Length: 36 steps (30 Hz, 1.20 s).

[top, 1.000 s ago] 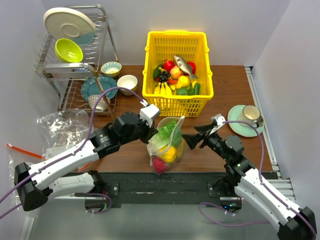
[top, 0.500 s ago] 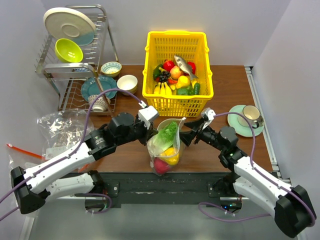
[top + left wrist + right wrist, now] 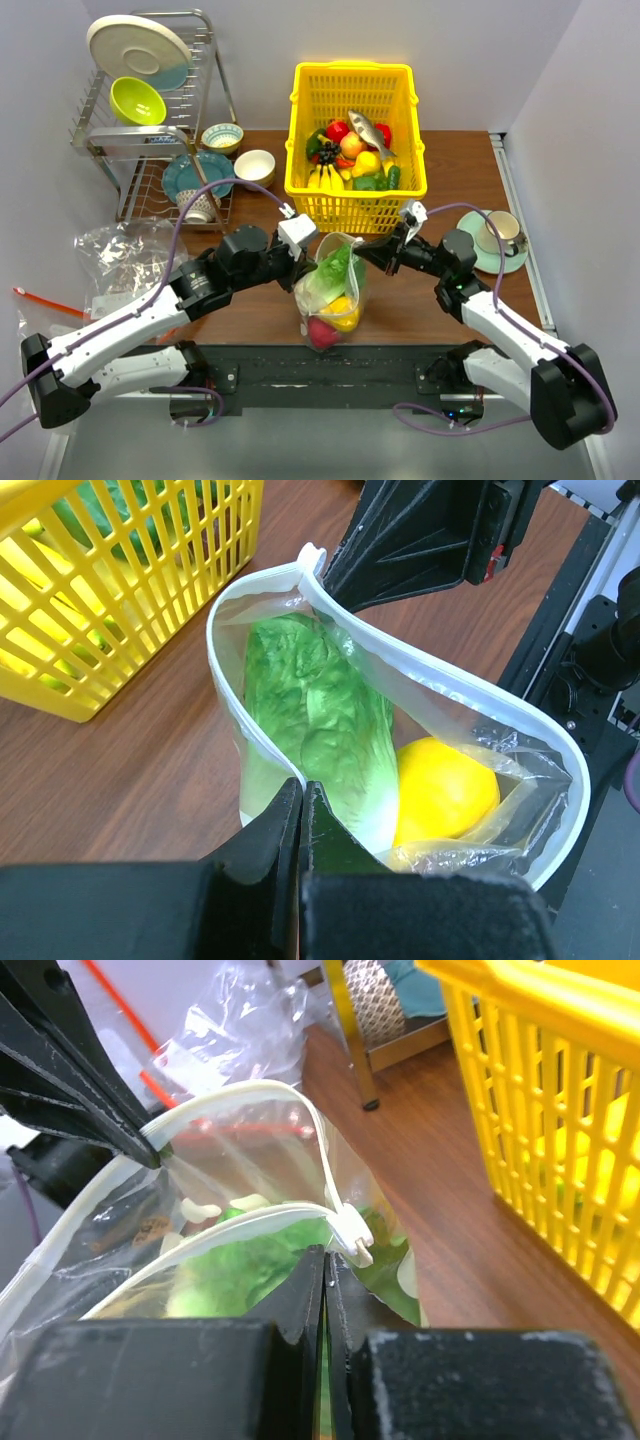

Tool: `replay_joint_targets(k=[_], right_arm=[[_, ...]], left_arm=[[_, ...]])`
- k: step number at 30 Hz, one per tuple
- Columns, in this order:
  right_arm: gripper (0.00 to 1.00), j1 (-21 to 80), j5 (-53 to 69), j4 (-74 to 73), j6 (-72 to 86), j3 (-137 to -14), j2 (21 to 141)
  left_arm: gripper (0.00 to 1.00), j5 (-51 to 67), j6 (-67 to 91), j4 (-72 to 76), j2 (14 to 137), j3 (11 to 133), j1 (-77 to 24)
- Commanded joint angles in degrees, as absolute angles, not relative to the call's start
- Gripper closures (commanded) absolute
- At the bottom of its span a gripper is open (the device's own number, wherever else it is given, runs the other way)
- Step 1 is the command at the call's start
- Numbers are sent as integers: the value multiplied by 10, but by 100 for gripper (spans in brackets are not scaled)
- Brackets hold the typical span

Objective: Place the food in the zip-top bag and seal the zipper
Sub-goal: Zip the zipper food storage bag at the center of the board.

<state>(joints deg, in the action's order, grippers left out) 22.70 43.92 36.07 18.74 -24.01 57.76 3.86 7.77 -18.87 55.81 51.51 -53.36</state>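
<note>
Over the table (image 3: 470, 180), sealing stage: pinching the bag (image 3: 330, 290) rim with left gripper (image 3: 300, 786), the zipper (image 3: 322, 1150) end with right gripper (image 3: 325, 1253). Next, probably: stretch taut, press shut.

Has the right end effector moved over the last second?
Yes. The right end effector went left and up the top view, nearer the yellow basket, and now pinches the zip-top bag at its rim.

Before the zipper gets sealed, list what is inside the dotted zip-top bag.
Inside the zip-top bag: a green lettuce, a yellow fruit beside it, and a red piece at the bottom. Anything else beneath the lettuce and fruit is covered.
</note>
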Motion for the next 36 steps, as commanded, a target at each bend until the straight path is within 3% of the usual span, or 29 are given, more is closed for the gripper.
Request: replay_joint_targets(k=[1,6,13,16,17,20,26,36], right_arm=[[100,225,488,391,208,-269,581],[100,226,423,257,207,-288,497],[100,226,279,-74,166,-406,390],[100,226,286,-152,156,-434,381],[100,226,293,-164,155,-439,379],[100,226,312,-197,156,-454,375],[100,226,322,-251,154,-497,364],[100,226,345,-294,151,-537,358]], left_arm=[[100,41,62,-153,561,512,-533],[100,52,58,-165,579,527,-533],[83,83,34,-160,571,533,-533],[70,87,16,-172,568,555,-533],[55,90,11,-180,569,563,-533],[25,100,3,-179,566,599,-533],[19,148,-18,-168,581,674,-534],[22,250,-180,-175,656,772,-567]])
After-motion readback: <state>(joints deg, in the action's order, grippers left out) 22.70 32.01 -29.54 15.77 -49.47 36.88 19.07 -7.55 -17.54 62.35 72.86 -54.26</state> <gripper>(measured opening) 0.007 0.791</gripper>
